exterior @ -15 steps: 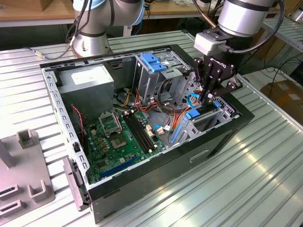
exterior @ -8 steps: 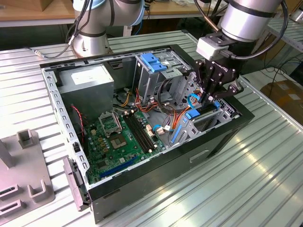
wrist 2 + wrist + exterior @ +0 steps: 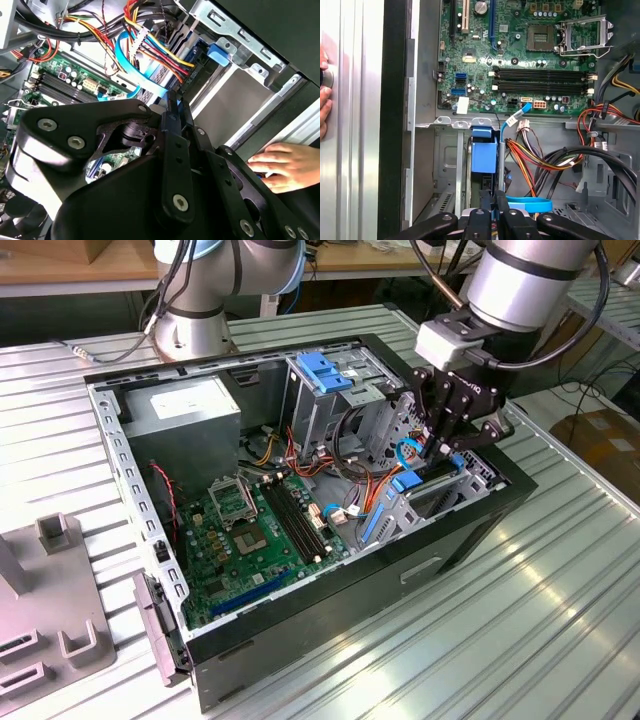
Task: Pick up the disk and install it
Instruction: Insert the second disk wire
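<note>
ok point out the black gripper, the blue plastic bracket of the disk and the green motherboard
black gripper (image 3: 447, 443), exterior view, between its fingertips
blue plastic bracket of the disk (image 3: 484, 156), first wrist view, its flat front face
green motherboard (image 3: 255, 540), exterior view, bare board beside the memory slots

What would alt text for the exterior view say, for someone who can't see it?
A robot arm's black hand reaches down into an open computer case lying on a ribbed metal table, among the cables and blue drive brackets at the exterior view's right. The green motherboard and a grey power-supply box lie exposed beside it.
</note>
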{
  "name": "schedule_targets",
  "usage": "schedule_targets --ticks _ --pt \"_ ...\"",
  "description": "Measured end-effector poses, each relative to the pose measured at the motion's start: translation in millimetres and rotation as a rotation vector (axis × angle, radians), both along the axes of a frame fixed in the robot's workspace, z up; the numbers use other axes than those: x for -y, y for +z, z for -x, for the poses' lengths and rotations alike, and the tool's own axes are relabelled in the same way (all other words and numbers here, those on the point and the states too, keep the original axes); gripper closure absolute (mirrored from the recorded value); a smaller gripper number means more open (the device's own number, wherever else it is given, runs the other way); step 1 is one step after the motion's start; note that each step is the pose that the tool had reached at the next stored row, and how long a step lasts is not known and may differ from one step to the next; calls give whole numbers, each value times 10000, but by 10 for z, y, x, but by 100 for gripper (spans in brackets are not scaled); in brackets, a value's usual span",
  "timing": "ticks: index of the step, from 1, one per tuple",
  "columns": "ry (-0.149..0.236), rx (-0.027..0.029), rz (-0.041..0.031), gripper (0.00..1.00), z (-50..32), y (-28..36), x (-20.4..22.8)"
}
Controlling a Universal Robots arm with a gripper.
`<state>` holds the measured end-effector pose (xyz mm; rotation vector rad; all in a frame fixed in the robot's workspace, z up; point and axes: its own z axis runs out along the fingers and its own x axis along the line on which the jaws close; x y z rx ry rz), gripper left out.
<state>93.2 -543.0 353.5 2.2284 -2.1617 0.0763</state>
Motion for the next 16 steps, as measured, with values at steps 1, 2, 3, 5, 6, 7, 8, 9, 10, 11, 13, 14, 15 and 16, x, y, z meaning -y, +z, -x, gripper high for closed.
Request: schedule_targets --ticks 1,2,3,5,6,7,8,9,10,11,13,14,15,16 --pt "1 37 -1 84 1 -1 1" --pt "2 83 -2 84 6 -1 2" --pt "2 104 -7 84 10 -2 2" --pt "3 138 -30 84 18 -3 4" --pt "2 154 -64 84 20 -6 7" --pt "3 172 -162 84 22 -12 20" --pt "2 179 -231 84 24 -18 39" --pt "-1 186 -312 84 25 -21 54" --pt "-1 189 -370 84 26 -23 64" --pt "-2 194 -483 84 26 -27 82" --pt "-3 196 -652 84 26 -40 122" --pt "-3 197 -734 84 26 -45 141" --pt "-5 198 -813 84 26 -48 154" --pt "-5 198 -874 84 26 -51 162"
